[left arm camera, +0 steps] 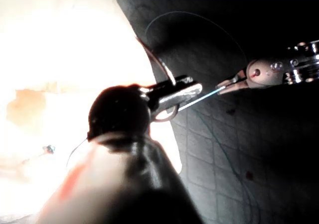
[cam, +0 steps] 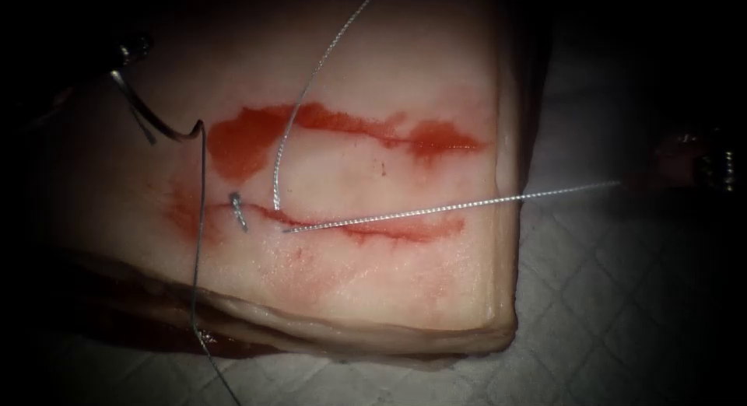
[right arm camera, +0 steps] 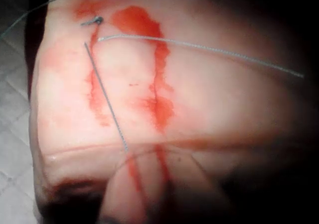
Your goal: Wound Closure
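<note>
Wound Closure, single frame.

**Holdings**
- Left tool: jaws clenched on the needle, gripping away from its thread end. I cannot tell the exact spot along the curve.
- The needle is wholly out of the tissue, held in the air above its left part, to the left of the cut.
- Right tool: off the tissue's right edge, jaws closed on the thread. That strand runs straight from the cut to the jaws.

**Step (judgement)**
- A knot sits at the cut's left end, and thread enters the tissue just right of it.
- I read this as thread management after a pass through the tissue, with no needle drive under way.
- The rest of the cut, to the right, lies unstitched, so the task looks early.

**Next move calls for (judgement)**
- The needle needs a firm grip with its point free to face the tissue.
- The strand needs even tension and must stay clear of the needle.

**Counts**
- Tools: two.
- Needle: one.
- Knot: one.
- Thread stretches on the endoscope view: three. One runs right to the right tool, one rises from beside the cut, and one hangs from the needle down past the tissue's near edge.
- Red fluid: two long streaks, the lower one along the cut.
- Tissue: one block, on the worktop.
</note>
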